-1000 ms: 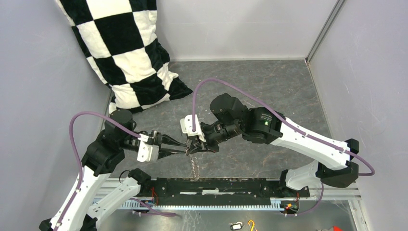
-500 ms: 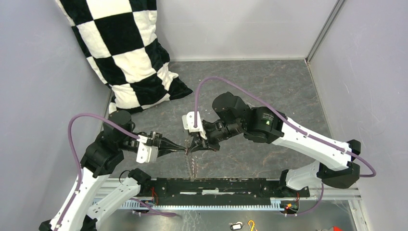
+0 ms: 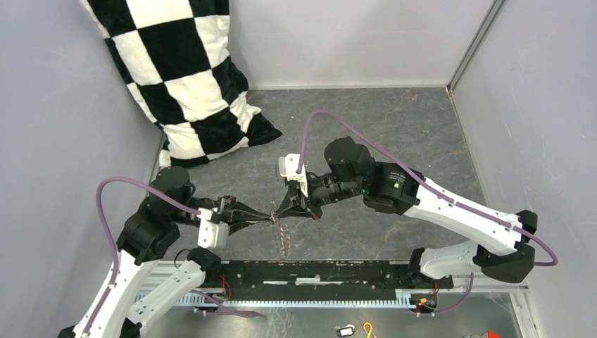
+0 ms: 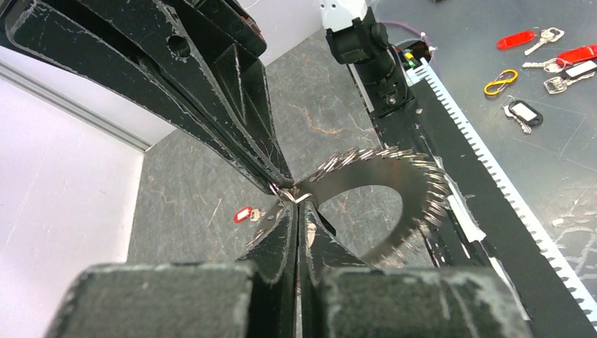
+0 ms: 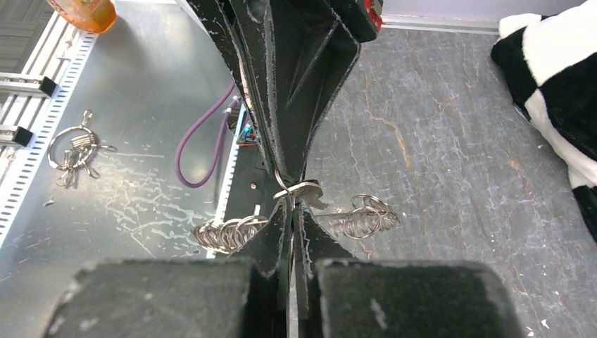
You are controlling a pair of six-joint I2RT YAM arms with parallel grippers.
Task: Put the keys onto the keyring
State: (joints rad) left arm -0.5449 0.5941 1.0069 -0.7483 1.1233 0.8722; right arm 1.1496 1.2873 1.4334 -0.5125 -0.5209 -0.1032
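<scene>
Above the surface (image 3: 394,127) centre, left tool (image 3: 271,220): clenched on the keyring (image 4: 345,179) at its top.
Right tool (image 3: 281,210): clenched on the same spot, tip to tip with the left tool.
Keyring position: hanging below both tips, off the surface.
Red-headed key (image 4: 243,214): lying on the surface beyond the tips.

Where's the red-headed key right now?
In the left wrist view the red-headed key lies on the grey table, just left of the left gripper, apart from the keyring.
</scene>
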